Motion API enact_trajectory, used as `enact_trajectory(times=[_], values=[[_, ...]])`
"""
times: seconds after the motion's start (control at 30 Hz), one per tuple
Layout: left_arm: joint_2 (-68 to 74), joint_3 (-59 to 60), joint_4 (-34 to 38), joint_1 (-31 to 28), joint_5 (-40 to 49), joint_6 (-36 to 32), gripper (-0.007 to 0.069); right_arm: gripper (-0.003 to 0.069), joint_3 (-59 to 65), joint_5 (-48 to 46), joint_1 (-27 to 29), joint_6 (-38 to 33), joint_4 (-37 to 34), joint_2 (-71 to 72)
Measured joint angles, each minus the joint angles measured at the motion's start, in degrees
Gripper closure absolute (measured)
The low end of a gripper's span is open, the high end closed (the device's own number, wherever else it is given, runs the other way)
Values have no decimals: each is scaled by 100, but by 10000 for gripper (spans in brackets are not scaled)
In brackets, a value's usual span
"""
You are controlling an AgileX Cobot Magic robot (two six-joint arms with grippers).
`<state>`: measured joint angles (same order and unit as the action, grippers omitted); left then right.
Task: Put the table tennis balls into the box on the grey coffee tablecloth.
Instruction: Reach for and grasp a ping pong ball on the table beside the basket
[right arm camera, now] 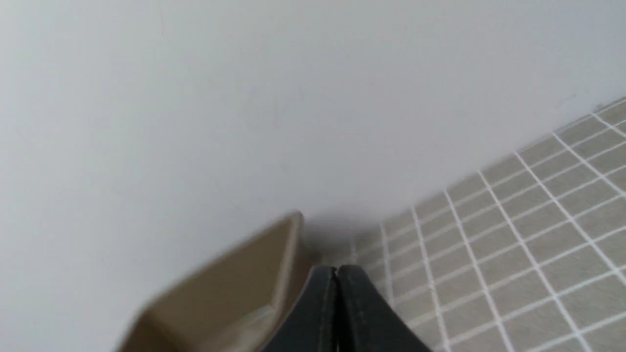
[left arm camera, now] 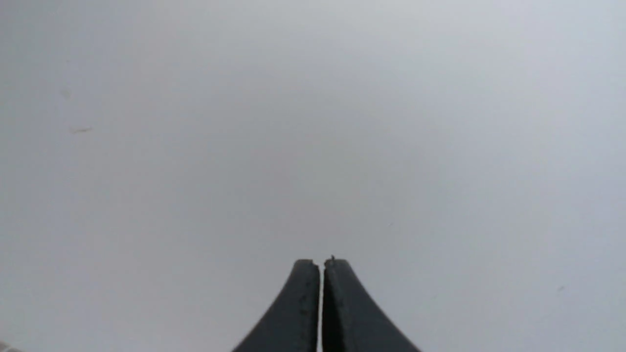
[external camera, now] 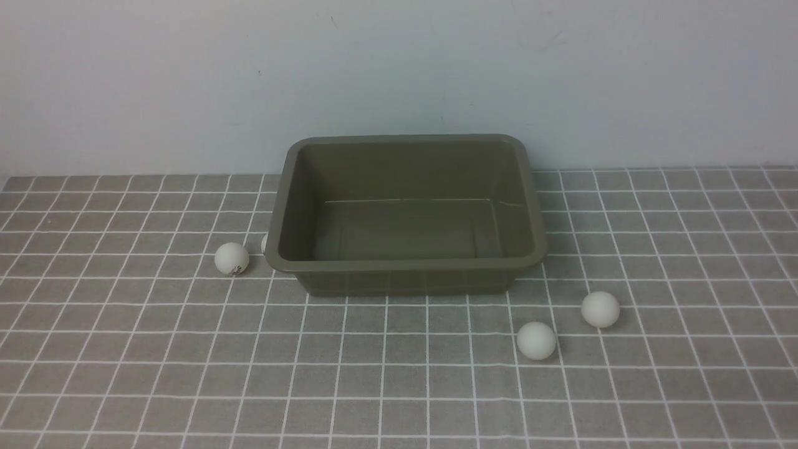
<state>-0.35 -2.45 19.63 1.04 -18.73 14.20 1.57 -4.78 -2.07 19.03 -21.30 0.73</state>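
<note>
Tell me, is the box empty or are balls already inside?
Empty. The box shows only bare floor; three balls lie outside on the cloth, a fourth peeks from behind its left rim.

the counter is covered by the grey coffee tablecloth (external camera: 124,374), its grid of thin white lines running back to the pale wall (external camera: 187,75); the counter's own surface is hidden. the box (external camera: 408,267) stands upright on the cloth, towards the back and middle, open side up. four table tennis balls (external camera: 231,258) lie on the cloth outside it: one ball just left of the box's near left corner, a second ball (external camera: 264,242) mostly hidden behind the rim there, and a third ball (external camera: 536,340) and fourth ball (external camera: 600,309) near each other off the near right corner.
</note>
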Motion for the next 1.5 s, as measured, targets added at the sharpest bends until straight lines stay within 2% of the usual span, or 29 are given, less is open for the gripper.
enact_trajectory(times=[0.03, 0.1, 0.13, 0.27, 0.33, 0.43, 0.57, 0.67, 0.77, 0.87, 1.03, 1.13, 1.23, 1.27, 1.3, 1.33, 1.4, 1.5], values=[[43, -246, 0, 0, 186, 106, 629, 673, 0, 100, 0, 29, -162, 0], [394, -1035, -19, 0, 1195, 242, 629, 673, 0, 334, 0, -9, -344, 0], [819, -1547, -95, 0, 2139, 230, 629, 673, 0, 389, 0, -46, -409, 0], [2213, -2824, -382, 0, 4419, -151, 629, 673, 0, 478, 0, -64, -462, 0], [3221, -3522, -538, 0, 5621, -616, 629, 673, -168, 8, 0, -71, -445, -17], [4552, -4076, -603, 0, 6643, -1175, 629, 673, -850, -1015, 0, -323, -206, -414], [6156, -4579, -618, 0, 6929, -1802, 629, 673, -2321, -2783, 0, -834, 283, -1665], [7117, -4965, -651, 0, 6909, -1989, 629, 673, -3374, -4009, 0, -1225, 603, -2900], [7884, -5329, -655, 0, 6867, -2037, 629, 673, -4070, -4748, 0, -1420, 801, -3690], [8671, -5944, -655, 0, 6761, -2059, 629, 673, -4778, -5188, 0, -1513, 997, -4505], [9789, -6827, -657, 0, 6738, -2109, 614, 673, -5096, -5295, 0, -1527, 1000, -5045], [10535, -7456, -649, 0, 6738, -2140, 550, 671, -5103, -5332, 0, -1525, 976, -5143], [11158, -8036, -640, 0, 6738, -2140, 424, 669, -5103, -5332, 0, -1530, 971, -5153], [11240, -8107, -640, 0, 6738, -2140, 413, 669, -5103, -5326, 0, -1530, 971, -5153], [11528, -8362, -635, 0, 6738, -2140, 321, 669, -5103, -5326, 0, -1530, 971, -5153], [11708, -8492, -635, 0, 6738, -2140, 260, 669, -5103, -5326, 0, -1530, 969, -5153], [11928, -8690, -635, 0, 6723, -2140, 182, 669, -5103, -5319, 0, -1530, 969, -5153], [12174, -8812, -635, 0, 6556, -2140, 112, 668, -5103, -5293, 0, -1530, 969, -5153]])
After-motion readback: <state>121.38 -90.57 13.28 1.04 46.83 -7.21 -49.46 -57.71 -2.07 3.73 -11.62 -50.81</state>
